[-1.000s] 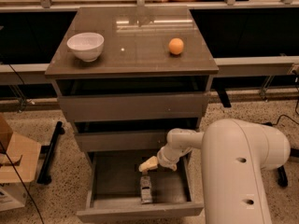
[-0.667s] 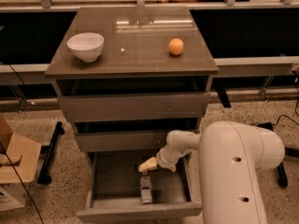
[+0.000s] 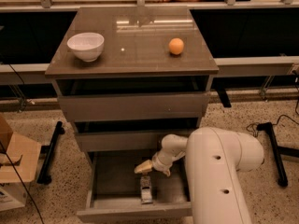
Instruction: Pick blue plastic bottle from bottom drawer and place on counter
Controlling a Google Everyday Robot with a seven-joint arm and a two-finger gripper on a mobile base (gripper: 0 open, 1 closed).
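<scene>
The bottom drawer (image 3: 112, 183) is pulled open below the two shallower drawers. The blue plastic bottle (image 3: 146, 190) lies on the drawer floor near the front wall, lengthwise front to back, with its cap toward the front. My gripper (image 3: 142, 168) reaches into the drawer from the right. It hangs just above and behind the bottle's far end, apart from it. The counter (image 3: 135, 48) is the glossy brown top of the cabinet.
A white bowl (image 3: 86, 45) stands at the counter's left and an orange (image 3: 176, 46) at its right. My white arm (image 3: 219, 171) fills the space right of the drawer. A cardboard box (image 3: 11, 162) sits on the floor at left.
My gripper has shifted slightly left and down inside the drawer, closer to the bottle. The bottle has not moved.
</scene>
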